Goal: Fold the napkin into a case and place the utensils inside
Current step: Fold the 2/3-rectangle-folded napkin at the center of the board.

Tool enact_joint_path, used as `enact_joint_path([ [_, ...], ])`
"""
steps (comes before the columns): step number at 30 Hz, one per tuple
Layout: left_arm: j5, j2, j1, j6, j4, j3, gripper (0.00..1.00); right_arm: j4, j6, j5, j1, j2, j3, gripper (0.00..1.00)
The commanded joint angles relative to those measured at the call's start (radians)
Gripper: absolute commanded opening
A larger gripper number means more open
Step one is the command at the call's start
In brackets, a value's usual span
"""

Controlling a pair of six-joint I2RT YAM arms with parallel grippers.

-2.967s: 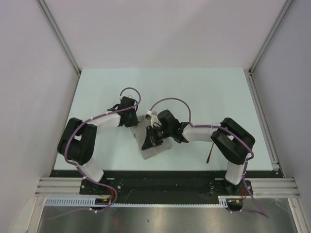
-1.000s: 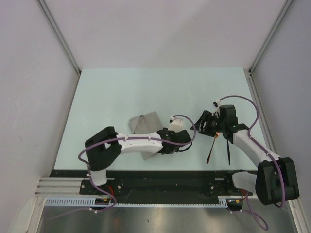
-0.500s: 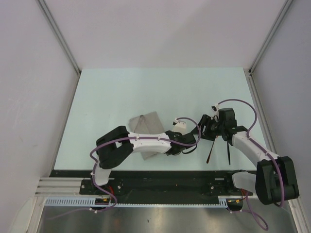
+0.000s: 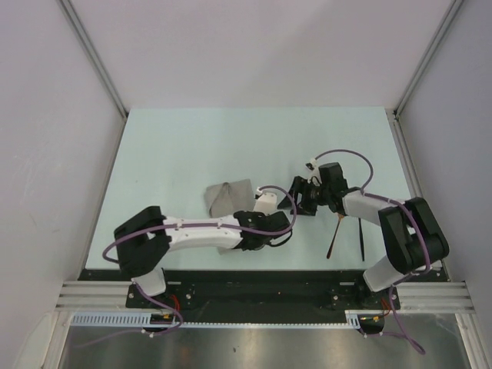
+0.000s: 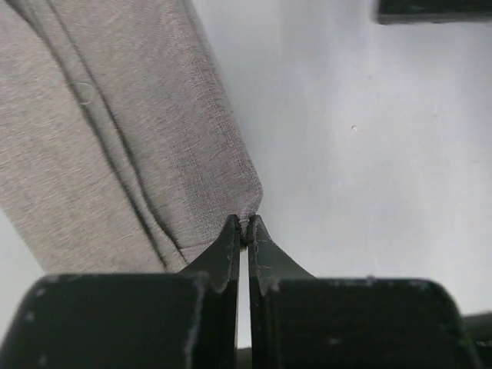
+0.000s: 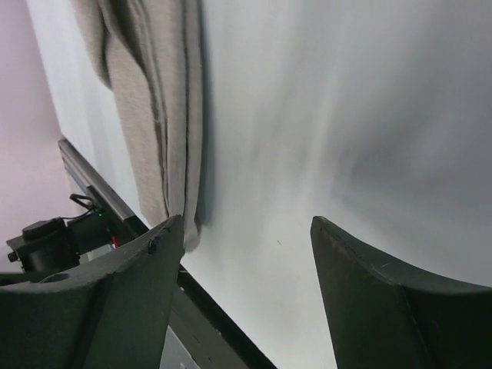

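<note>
The grey-beige napkin (image 4: 227, 196) lies part-folded and rumpled at the table's middle, its near part under my left arm. My left gripper (image 4: 265, 209) is shut on the napkin's right corner, and the left wrist view shows the cloth (image 5: 115, 138) pinched between the gripper's (image 5: 246, 228) closed tips. My right gripper (image 4: 294, 198) hovers open just right of that corner with nothing between its fingers (image 6: 154, 261); the napkin's folded edge (image 6: 150, 108) hangs ahead of it. The utensils lie to the right: a copper fork (image 4: 332, 237) and a thin black piece (image 4: 361, 240).
The black front rail (image 4: 261, 278) runs along the near table edge, also seen low in the right wrist view (image 6: 92, 200). White walls and metal posts (image 4: 403, 100) enclose the pale table (image 4: 254, 142). Both arms crowd the centre right.
My left gripper has closed on the napkin's corner. My right arm has swung left, away from the utensils toward the napkin, its jaws a little wider.
</note>
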Motion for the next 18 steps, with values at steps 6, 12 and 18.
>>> enact_joint_path([
  [6,0.021,-0.246,-0.004,-0.053,0.092,-0.152,0.00,0.257,0.160,-0.013,0.138,0.191,0.162,0.73],
  [12,0.018,-0.298,-0.004,-0.065,0.079,-0.197,0.00,0.286,0.229,0.016,0.210,0.314,0.243,0.70],
  [18,-0.012,-0.363,-0.004,-0.072,0.054,-0.220,0.00,0.289,0.233,0.039,0.247,0.383,0.300,0.68],
])
